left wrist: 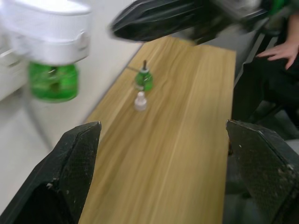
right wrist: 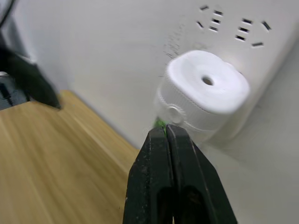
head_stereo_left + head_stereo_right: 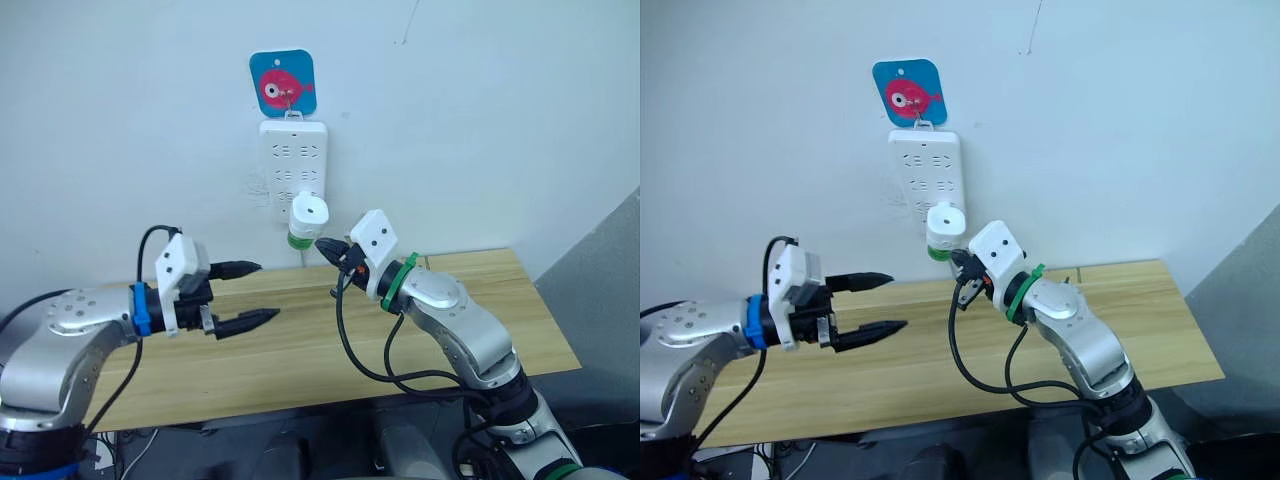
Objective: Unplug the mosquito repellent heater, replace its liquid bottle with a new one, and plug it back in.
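Note:
The white mosquito repellent heater (image 3: pixel 309 212) sits plugged into the bottom of a white power strip (image 3: pixel 293 160) on the wall, with its green liquid bottle (image 3: pixel 299 241) hanging under it. My right gripper (image 3: pixel 322 245) is shut, empty, its tips right beside that bottle; in the right wrist view the shut fingers (image 2: pixel 161 154) point at the heater's (image 2: pixel 205 91) underside. My left gripper (image 3: pixel 268 290) is open over the table, to the left of and below the heater. A second green bottle (image 1: pixel 144 79) stands on the table with a small white cap (image 1: pixel 140 101) beside it.
The wooden table (image 3: pixel 300 350) runs along the wall under the strip. A blue and pink fish sticker (image 3: pixel 283 83) hangs above the strip. A person's hand (image 1: pixel 280 48) rests beyond the table's far end. A black cable (image 3: pixel 345 340) loops off my right wrist.

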